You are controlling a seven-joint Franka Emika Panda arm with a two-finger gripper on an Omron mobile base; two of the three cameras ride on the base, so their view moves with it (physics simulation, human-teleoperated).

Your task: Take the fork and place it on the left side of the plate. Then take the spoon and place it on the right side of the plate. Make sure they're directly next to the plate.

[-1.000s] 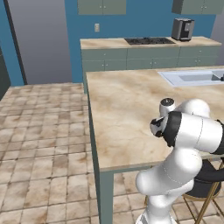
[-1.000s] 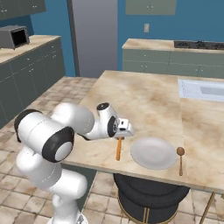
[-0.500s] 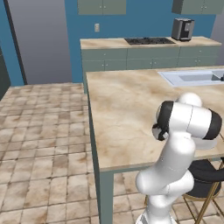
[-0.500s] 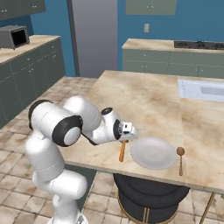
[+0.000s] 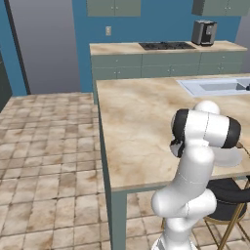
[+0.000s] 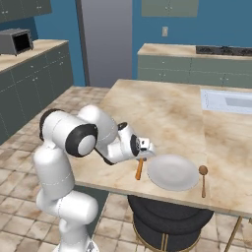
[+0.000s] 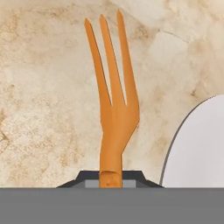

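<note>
Spreading across the middle of the right base view, the counter (image 6: 167,108) is the largest thing, a beige marble slab with a sink (image 6: 229,101) set into it toward 2 o'clock. Near the counter's front edge lies the plate (image 6: 173,172), round and pale, flat on the marble. From the plate's 9 o'clock side the fork (image 6: 140,169) lies just beside the rim, apart from it by a thin strip of marble, its handle pointing toward the front edge. At the plate's 3 o'clock side sits the spoon (image 6: 203,178), just beside the rim, its round bowl away from the front edge and its thin handle running toward it.

The claw (image 6: 146,153) hangs low over the far end of the fork, at about 10 o'clock of the plate. In the hand view the fork (image 7: 113,109) rises from between the finger tips with its three tines toward 12 o'clock, and the claw (image 7: 110,177) is narrow, closed on the handle. The plate's curved edge (image 7: 199,148) shows at 4 o'clock there.
</note>
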